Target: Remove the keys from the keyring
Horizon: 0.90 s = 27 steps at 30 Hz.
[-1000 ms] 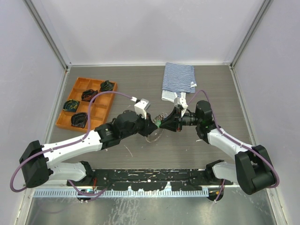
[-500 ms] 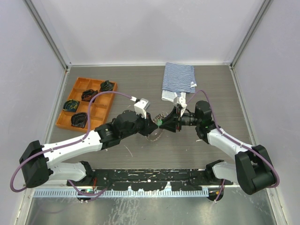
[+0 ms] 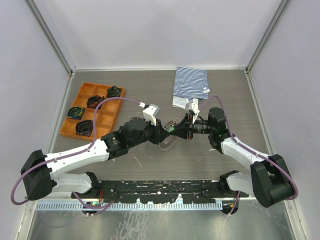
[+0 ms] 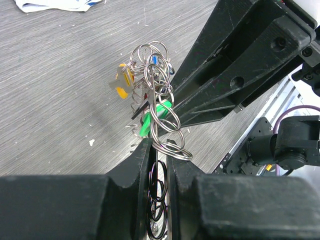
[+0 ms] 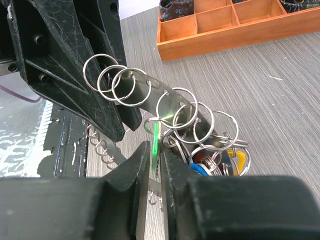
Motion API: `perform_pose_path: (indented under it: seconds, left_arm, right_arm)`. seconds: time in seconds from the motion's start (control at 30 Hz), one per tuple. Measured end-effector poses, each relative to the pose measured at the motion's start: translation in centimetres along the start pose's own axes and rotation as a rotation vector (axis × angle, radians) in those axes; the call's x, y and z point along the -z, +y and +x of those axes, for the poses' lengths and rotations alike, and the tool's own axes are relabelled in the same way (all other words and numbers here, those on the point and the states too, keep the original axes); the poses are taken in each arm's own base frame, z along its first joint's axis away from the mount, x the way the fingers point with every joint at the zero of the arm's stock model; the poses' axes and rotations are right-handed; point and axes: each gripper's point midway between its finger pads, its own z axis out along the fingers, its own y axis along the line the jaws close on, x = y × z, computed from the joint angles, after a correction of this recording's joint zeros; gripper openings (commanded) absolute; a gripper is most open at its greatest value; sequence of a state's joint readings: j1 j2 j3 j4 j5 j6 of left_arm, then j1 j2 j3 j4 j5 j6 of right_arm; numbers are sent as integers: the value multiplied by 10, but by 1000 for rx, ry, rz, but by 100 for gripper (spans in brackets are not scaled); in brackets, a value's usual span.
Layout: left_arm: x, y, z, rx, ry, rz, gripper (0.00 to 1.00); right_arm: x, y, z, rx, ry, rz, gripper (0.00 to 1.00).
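The keyring (image 3: 169, 124) is a flat strip with metal rings through its holes, held up between my two grippers at mid-table. In the left wrist view my left gripper (image 4: 159, 146) is shut on the strip (image 4: 161, 131), and rings pass down between its fingers. The keys hang in a bunch above: a yellow one (image 4: 123, 84), a green one (image 4: 151, 118) and a blue one (image 4: 157, 59). In the right wrist view my right gripper (image 5: 156, 148) is shut on the green key (image 5: 156, 139), edge-on between its fingers. Blue (image 5: 200, 168), red (image 5: 197, 159) and yellow (image 5: 239, 160) keys cluster beside it among the rings (image 5: 186, 116).
An orange compartment tray (image 3: 101, 116) with dark bundles lies at the left; it also shows in the right wrist view (image 5: 227, 31). A striped blue-white cloth (image 3: 190, 85) lies at the back. A loose end of the strip (image 3: 166, 144) hangs toward the table.
Both grippers have stayed in place with the keyring stretched between them. The hanging strip end has swung a little. My left grip looks unchanged; my right gripper has closed a little further.
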<state>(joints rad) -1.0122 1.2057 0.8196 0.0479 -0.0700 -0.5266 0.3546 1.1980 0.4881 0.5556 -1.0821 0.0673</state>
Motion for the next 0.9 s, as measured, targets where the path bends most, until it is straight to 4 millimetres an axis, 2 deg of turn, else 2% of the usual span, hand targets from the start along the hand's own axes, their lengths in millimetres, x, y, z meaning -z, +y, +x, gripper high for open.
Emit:
perform_pose_path:
  seconds: [0.2,0.4,0.73,0.9]
  left_arm:
    - [0,-1,0,5,-1,5,0]
    - [7,5,1,-5,-6,-16,0]
    - [9,22,-1,-82,-27,-86,0]
    - [3,32,8,-125,-3,-121,0]
  right_arm:
    - [0,-1,0,-3,1,8,1]
    - [1,-1,3,-5,27,0,1]
    - [0,-2,-13,79,158,-57,1]
    - [2,-4,-6,82,260,-67,1]
